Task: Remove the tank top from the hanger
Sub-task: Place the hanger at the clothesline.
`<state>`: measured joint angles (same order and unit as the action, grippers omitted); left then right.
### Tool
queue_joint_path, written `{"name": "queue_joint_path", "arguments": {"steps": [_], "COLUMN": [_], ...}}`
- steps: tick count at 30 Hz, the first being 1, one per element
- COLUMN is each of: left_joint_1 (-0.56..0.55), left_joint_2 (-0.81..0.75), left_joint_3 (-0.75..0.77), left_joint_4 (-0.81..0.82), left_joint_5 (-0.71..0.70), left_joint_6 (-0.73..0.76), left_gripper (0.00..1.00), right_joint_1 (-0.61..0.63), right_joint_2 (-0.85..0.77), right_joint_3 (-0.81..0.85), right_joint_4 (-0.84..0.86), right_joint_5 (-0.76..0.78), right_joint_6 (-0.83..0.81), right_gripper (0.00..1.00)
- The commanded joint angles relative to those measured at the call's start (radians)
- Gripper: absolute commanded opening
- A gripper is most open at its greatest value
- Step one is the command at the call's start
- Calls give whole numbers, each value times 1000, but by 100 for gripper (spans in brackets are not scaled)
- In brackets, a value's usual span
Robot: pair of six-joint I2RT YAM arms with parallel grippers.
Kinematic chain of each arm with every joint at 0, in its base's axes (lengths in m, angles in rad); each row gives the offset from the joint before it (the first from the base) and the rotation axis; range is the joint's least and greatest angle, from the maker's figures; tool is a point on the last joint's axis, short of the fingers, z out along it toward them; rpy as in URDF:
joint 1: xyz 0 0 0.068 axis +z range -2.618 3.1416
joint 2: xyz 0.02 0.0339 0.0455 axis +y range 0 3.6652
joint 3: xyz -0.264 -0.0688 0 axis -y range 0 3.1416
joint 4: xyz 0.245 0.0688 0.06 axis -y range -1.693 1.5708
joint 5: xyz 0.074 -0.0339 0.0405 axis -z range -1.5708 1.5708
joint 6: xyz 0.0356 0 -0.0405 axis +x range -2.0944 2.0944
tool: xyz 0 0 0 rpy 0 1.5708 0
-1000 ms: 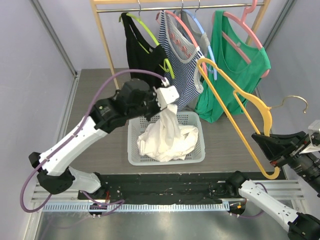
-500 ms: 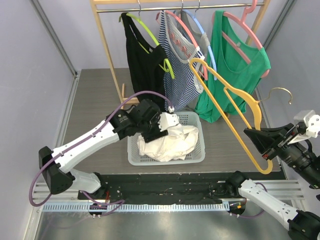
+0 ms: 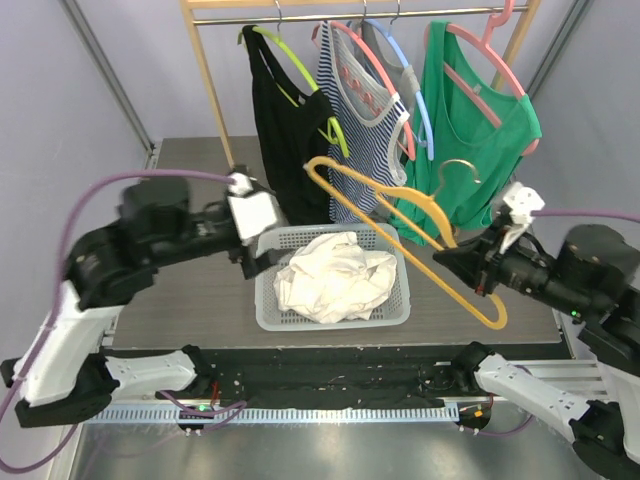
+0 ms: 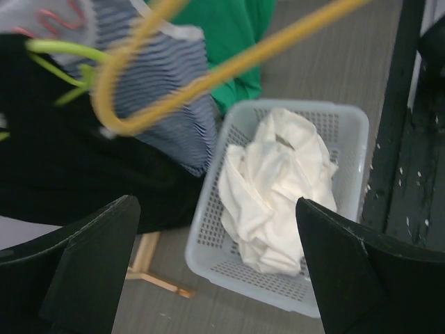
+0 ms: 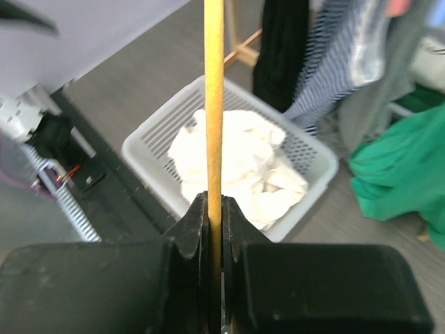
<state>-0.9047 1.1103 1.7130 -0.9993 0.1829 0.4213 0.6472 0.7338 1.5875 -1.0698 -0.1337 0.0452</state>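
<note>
We've got the grey table (image 3: 190,200) and the wooden rack (image 3: 215,110) at the far side, well beyond both grippers. A black top (image 3: 285,130), a striped top (image 3: 355,150) and a green top (image 3: 480,130) hang on it on their own hangers.

The white basket (image 3: 330,320) sits on the table, below the left gripper and just off to its right. It's also out ahead of the right gripper and lower down.

The tank top (image 3: 335,280) is white and off the hanger. It's crumpled into a loose heap inside the basket, filling most of it, with folds bunched up towards the middle. From the left wrist we look down on it between the two fingers, and nothing touches it.

The yellow hanger (image 5: 213,104) is bare. It sticks out from the right gripper towards the rack, tilted, with its hook up near the green top.

The left gripper (image 4: 215,202) is spread as wide as it goes. It holds nothing and hangs above the basket's left end without touching it.

The right gripper (image 5: 214,209) is pressed tight on the hanger's thin bar, which runs straight up between its fingers (image 5: 196,223) in the right wrist view.
</note>
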Motion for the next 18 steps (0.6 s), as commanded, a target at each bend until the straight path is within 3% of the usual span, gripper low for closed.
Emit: {"name": "queue_joint_path", "arguments": {"steps": [1, 6, 11, 15, 18], "left_joint_1": [50, 70, 89, 87, 89], "left_joint_2": [-26, -29, -50, -41, -12], "left_joint_3": [179, 289, 211, 128, 149], "left_joint_4": [-42, -130, -170, -203, -243], "left_joint_5": [75, 194, 341, 369, 420], "left_joint_6": [31, 13, 25, 59, 60], "left_gripper": [100, 100, 100, 100, 100], "right_joint_1": [5, 6, 6, 6, 6], "right_joint_2": [82, 167, 200, 197, 197], "right_joint_3": [-12, 31, -3, -27, -24], "right_joint_4": [39, 13, 33, 73, 64], "right_joint_5": [-303, -481, -573, -607, -609], "right_joint_6": [-63, -125, -163, -188, -205], "right_gripper": [1, 1, 1, 1, 1]}}
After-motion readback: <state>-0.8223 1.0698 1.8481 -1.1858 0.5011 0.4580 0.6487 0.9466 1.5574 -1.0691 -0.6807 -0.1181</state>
